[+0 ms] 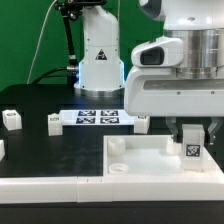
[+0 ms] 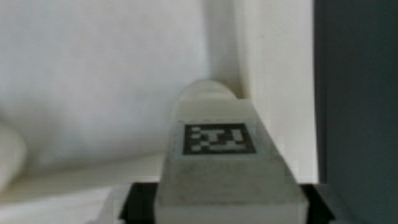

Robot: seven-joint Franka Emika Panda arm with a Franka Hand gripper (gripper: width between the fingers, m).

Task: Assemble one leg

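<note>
The tool (image 1: 192, 138) is clamped on the leg (image 1: 192, 151), which sticks out from between its fingers with its tag showing. The leg is over the white panel (image 1: 140, 168) on the table (image 1: 40, 150), toward the exterior view's right; whether they touch, I cannot tell

The leg (image 1: 191, 152) is mostly in view — its upper end sits inside the gripper (image 1: 191, 140); the panel (image 1: 140, 160) runs off the picture's edge.

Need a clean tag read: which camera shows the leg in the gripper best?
Wrist view: the leg fills mid-frame, its tag square-on and legible, clamped in the gripper. The exterior view shows the same leg small under the gripper, over the white panel, its tag tiny.
</note>
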